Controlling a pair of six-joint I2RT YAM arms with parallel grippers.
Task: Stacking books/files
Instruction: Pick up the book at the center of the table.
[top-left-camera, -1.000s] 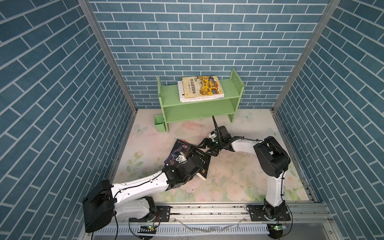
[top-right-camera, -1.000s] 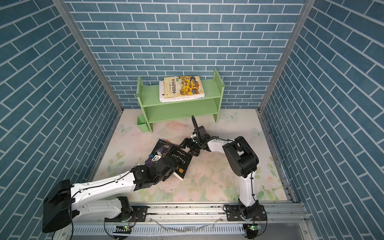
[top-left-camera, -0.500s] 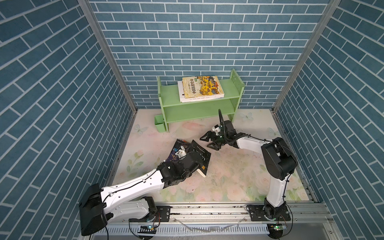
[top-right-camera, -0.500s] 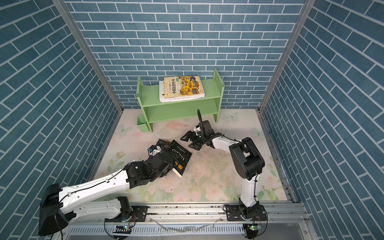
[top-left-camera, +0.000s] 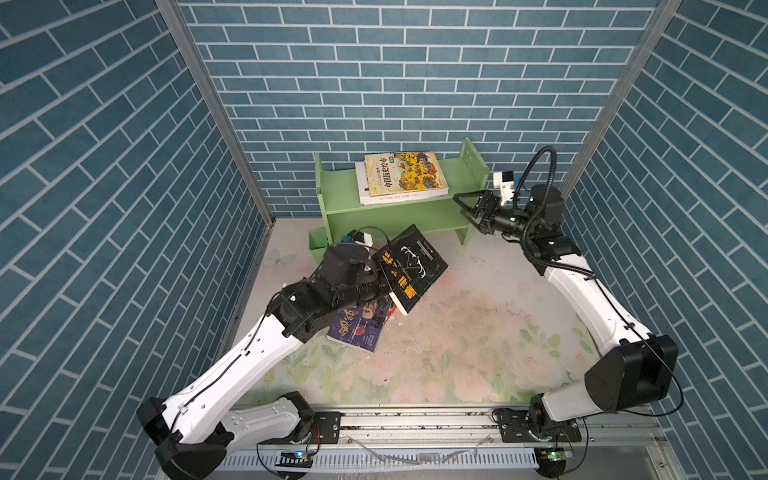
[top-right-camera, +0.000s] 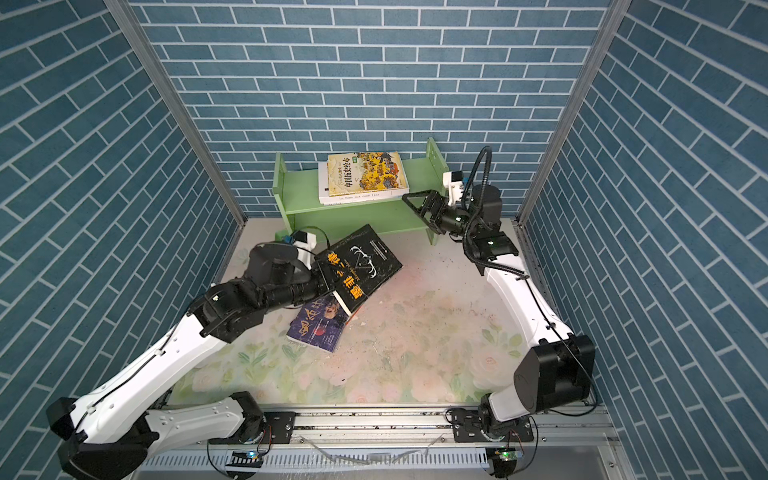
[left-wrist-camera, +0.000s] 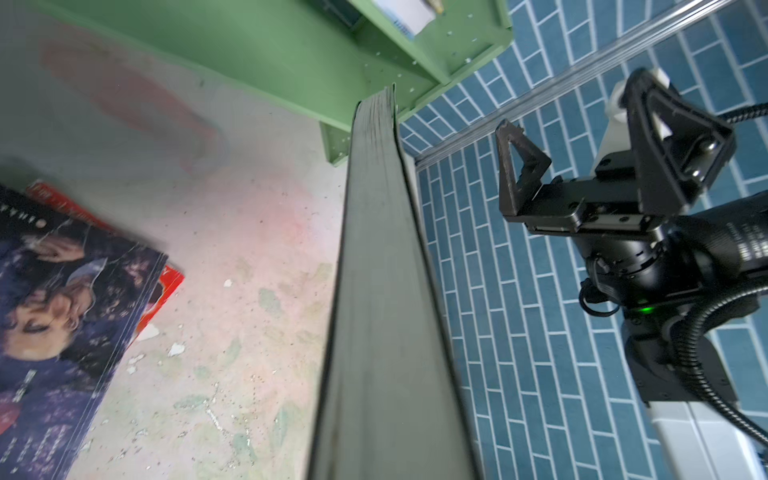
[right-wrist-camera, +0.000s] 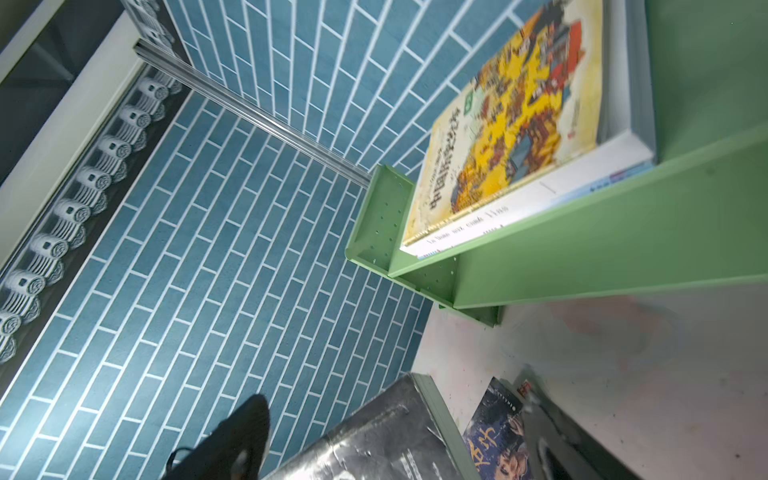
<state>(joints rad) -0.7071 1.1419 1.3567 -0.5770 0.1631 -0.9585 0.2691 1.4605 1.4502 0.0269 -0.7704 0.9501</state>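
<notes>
Floral mat (top-left-camera: 478, 328): both top views show black book (top-left-camera: 415, 262) cover; left wrist, edge.

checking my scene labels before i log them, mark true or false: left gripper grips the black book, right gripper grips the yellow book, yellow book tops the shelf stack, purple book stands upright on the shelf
1. The left gripper is shut on the black book. True.
2. The right gripper grips the yellow book. False: it is open and empty, beside the green shelf.
3. The yellow book tops the stack on the shelf. True.
4. The purple book stands upright on the shelf. False: it lies flat on the table.
</notes>
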